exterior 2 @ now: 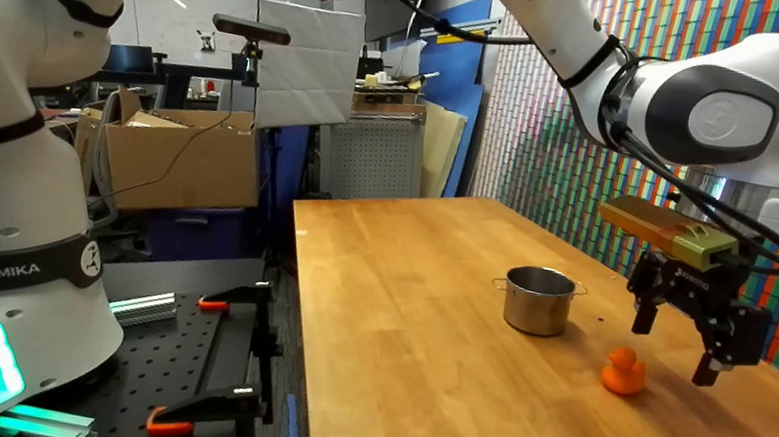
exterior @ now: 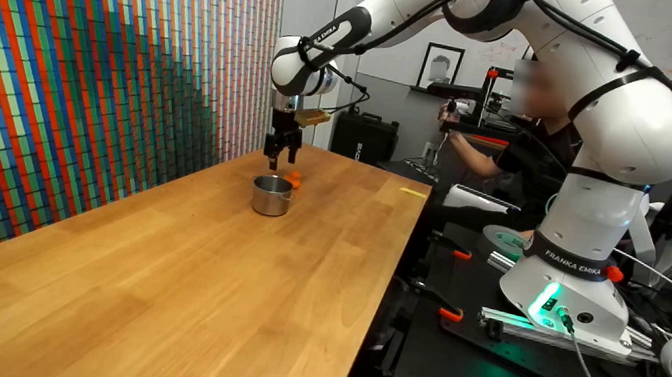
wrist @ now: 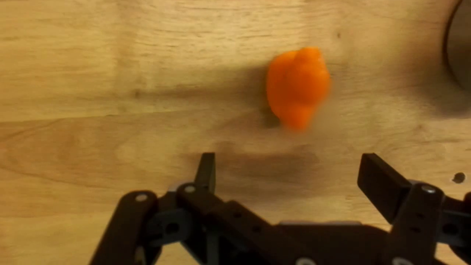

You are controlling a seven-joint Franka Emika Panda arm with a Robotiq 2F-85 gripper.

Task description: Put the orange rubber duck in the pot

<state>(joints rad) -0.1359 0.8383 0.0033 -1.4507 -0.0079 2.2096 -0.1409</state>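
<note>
The orange rubber duck (exterior 2: 623,373) stands upright on the wooden table. In an exterior view the duck (exterior: 295,179) is partly hidden behind the pot. The pot (exterior 2: 536,308) is a short shiny metal cylinder with thin wire handles, upright near the duck; it also shows in an exterior view (exterior: 271,199). My gripper (exterior 2: 673,353) is open and empty above the table, beside the duck and higher than it. In the wrist view the duck (wrist: 298,88) lies beyond the spread fingertips (wrist: 288,158), apart from them. Only an edge of the pot (wrist: 460,48) shows at the right.
The wooden table (exterior: 187,298) runs beside a wall of coloured tiles (exterior: 73,73). A strip of yellow tape (exterior: 413,192) lies near its far edge. A person (exterior: 542,129) is behind the arm. Black clamps (exterior 2: 212,404) sit on the robot's mounting table.
</note>
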